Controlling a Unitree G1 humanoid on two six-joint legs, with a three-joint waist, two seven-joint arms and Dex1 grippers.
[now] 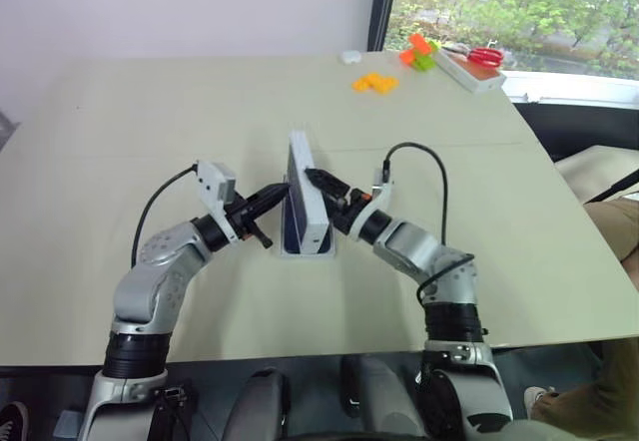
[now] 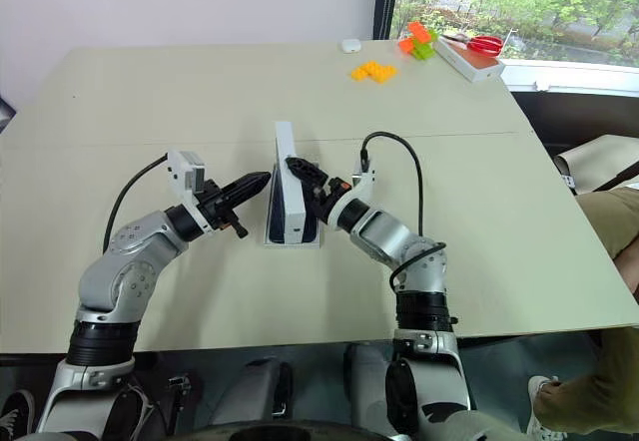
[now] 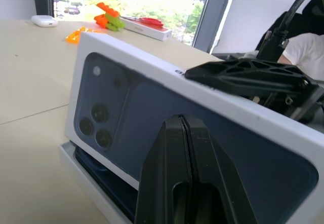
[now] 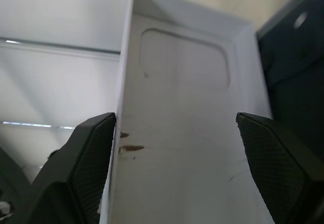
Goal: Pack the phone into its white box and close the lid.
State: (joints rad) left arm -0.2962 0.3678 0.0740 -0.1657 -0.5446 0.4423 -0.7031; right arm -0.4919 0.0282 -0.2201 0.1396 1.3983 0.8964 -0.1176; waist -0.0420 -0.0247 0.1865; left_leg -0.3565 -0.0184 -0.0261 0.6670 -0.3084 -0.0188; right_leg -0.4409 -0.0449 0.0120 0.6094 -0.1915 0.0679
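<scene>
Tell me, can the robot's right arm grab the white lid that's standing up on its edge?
Probably yes. The right gripper is open, right beside the lid, and its fingers already sit on either side of the lid, with nothing between. The left gripper is shut, touching the lid's printed face from the other side.

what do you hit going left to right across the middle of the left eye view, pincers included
left pincer → lid, standing on edge over the box → right pincer, its fingers open around the lid's top edge
</scene>
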